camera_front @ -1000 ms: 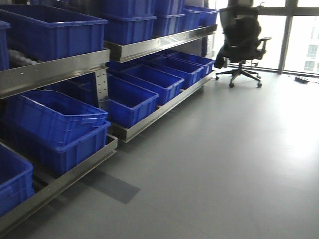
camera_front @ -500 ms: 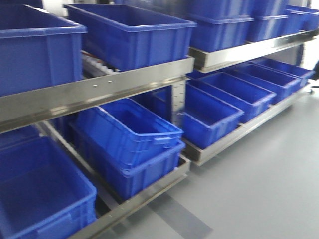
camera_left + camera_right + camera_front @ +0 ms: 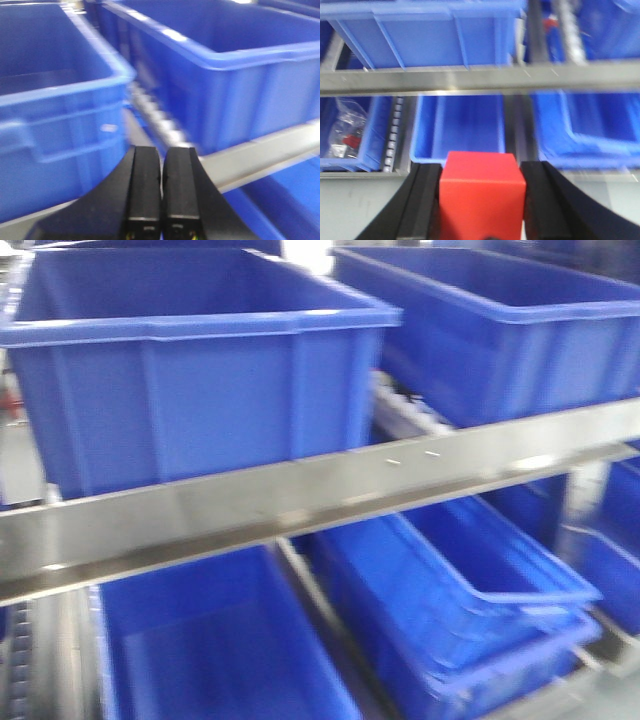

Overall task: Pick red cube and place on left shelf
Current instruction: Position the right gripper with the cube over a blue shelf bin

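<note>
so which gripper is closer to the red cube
Right. The right gripper is clamped on the red cube. The left gripper is shut and empty, facing blue bins, with no cube in its view.

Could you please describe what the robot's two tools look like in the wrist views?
The left tool has two matte black, flat-faced rectangular fingers that flare into a wider black base. The right tool shows similar black fingers with curved outer edges. No cables can be made out, but the left fingers have small markings, and both views are blurred.
</note>
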Controlling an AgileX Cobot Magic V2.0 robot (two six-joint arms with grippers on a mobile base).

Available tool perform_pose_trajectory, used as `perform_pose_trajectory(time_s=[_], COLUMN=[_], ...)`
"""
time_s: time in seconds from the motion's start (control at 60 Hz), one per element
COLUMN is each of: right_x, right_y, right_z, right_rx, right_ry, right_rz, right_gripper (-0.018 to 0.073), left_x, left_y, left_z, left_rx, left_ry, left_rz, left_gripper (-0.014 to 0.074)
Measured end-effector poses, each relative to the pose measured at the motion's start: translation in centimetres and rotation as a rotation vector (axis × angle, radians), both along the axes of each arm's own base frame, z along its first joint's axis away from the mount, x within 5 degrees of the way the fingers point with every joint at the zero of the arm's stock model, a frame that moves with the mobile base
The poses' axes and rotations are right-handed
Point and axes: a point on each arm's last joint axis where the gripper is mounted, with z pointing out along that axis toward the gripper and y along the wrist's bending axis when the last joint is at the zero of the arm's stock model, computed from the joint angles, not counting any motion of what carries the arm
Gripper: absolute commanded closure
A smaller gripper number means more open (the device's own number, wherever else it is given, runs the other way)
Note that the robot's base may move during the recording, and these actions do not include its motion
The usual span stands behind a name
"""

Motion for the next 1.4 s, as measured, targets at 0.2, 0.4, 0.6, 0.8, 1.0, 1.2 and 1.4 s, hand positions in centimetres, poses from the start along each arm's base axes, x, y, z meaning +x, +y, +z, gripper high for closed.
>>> perform_pose_trajectory(time_s=[0.2, 0.4, 0.6, 0.8, 1.0, 1.2, 1.4], right_x=[0.00, 0.00, 0.00, 0.00, 0.00, 0.00, 0.00], right_y=[0.00, 0.00, 0.00, 0.00, 0.00, 0.00, 0.00], right_z=[0.00, 0.00, 0.00, 0.00, 0.00, 0.00, 0.00], right_rx=[0.000, 0.000, 0.000, 0.000, 0.000, 0.000, 0.000], right_ry=[0.000, 0.000, 0.000, 0.000, 0.000, 0.000, 0.000], right_rz=[0.000, 0.000, 0.000, 0.000, 0.000, 0.000, 0.000], right_gripper=[0.0513, 0.0513, 0.0513, 0.0513, 0.0513, 0.0513, 0.0513], left_x=[0.00, 0.00, 0.00, 0.00, 0.00, 0.00, 0.00], left_y=[0.00, 0.00, 0.00, 0.00, 0.00, 0.00, 0.00], left_z=[0.00, 0.00, 0.00, 0.00, 0.00, 0.00, 0.00], left_rx=[0.000, 0.000, 0.000, 0.000, 0.000, 0.000, 0.000], left_ry=[0.000, 0.000, 0.000, 0.000, 0.000, 0.000, 0.000], left_rz=[0.000, 0.000, 0.000, 0.000, 0.000, 0.000, 0.000], left_gripper=[0.0495, 0.0495, 0.0495, 0.0495, 0.0495, 0.0495, 0.0495])
